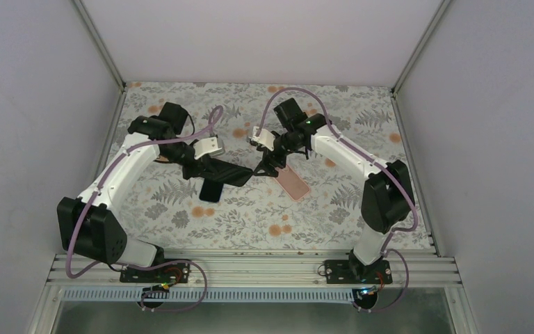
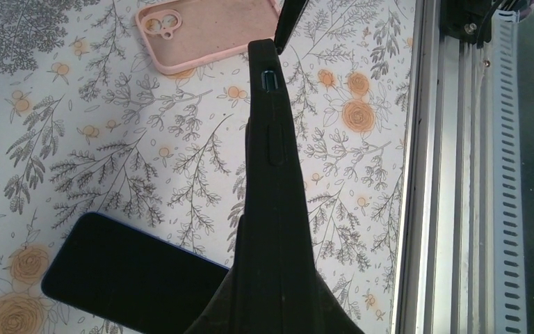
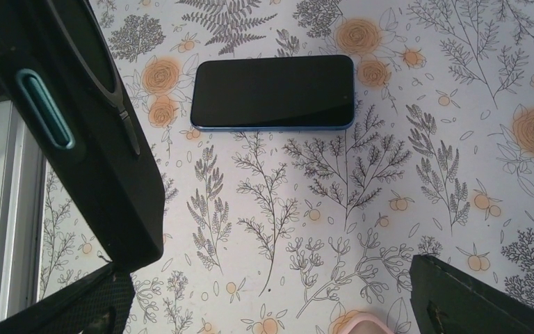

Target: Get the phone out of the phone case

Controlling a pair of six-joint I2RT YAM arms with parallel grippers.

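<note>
Top external view, from the left: the left gripper (image 1: 200,167) is clamped tight on one end of a black, flexible rubber phone case (image 1: 231,174). It holds the case up off the flower-patterned table (image 1: 181,216), and the case reaches out from the jaws towards the other arm. Directly beneath this gripper, on the side nearer the arm bases, lies the dark, flat rectangular phone with a blue rim (image 1: 211,191). It rests flat on the table with its glossy black face up, fully out of the black case and apart from it.

In the left wrist view the black case runs edge-on away from the gripper, with a small blue-green side button near its far tip. The phone sits low and to one side of it.

Further right, the right gripper (image 1: 265,165) meets the far end of the black case with its jaws spread wide and nothing held between them. In the right wrist view the case end sits beside the finger at the left of that view. Whether the two touch I cannot tell. The other of the two fingers (image 3: 473,299) stands well apart, over bare table. The phone lies ahead of this gripper, beyond its fingertips.

Just under and behind the right gripper lies a pale pink rubber phone case with round camera cut-outs (image 1: 294,183), hollow side up and with nothing in it.
</note>
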